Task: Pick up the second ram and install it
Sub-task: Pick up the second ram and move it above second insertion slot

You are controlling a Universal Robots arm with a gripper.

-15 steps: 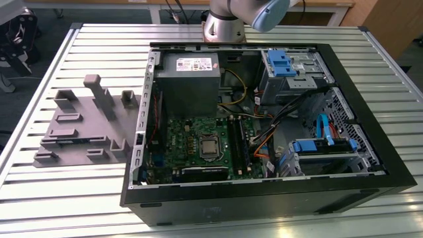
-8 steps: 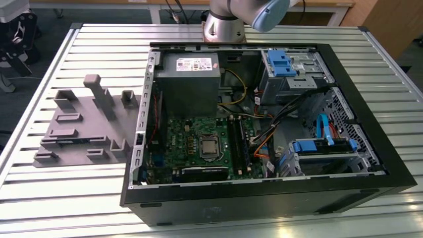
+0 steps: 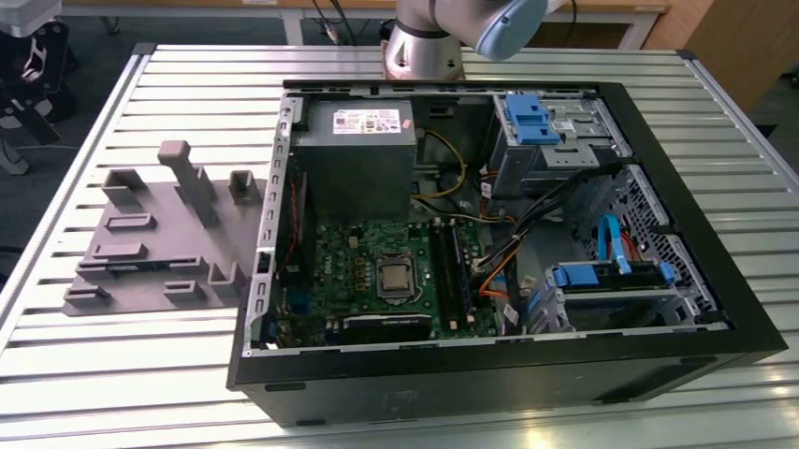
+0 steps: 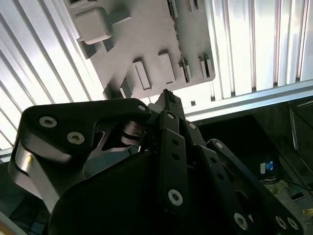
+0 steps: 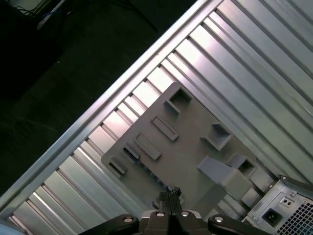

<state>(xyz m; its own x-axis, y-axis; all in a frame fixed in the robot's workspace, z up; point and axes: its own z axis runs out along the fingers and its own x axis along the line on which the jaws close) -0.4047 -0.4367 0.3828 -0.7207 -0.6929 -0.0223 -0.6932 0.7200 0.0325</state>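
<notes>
While the gripper (image 5: pixel 169 195) hangs over the grey fixture (image 5: pixel 195 152) on the slatted table (image 5: pixel 254 58), the step in hand reads as the approach to the pick. Nothing is lifted yet.

Gripper: fingertips drawn together, nothing seen between them. In the first wrist view they point down at the fixture.

Second ram (image 5: pixel 150 172): judged to be the thin dark strip with bluish flecks, standing on edge in a long slot of the fixture. It lies just beside the fingertips in the first wrist view and is too slim to confirm its chips.

Computer case (image 3: pixel 500 379): open, beside the fixture toward the exterior view's right. Inside lies the green motherboard (image 3: pixel 350 253), with long black memory slots (image 3: pixel 447 267) well apart from the fixture's slot.

Requirement of the pick, as a judgement: the jaws parted before any descent, set across the strip's two flat faces and centred along its length — a skewed hold would likely tilt the stick in its slot. Installation is not begun.
</notes>
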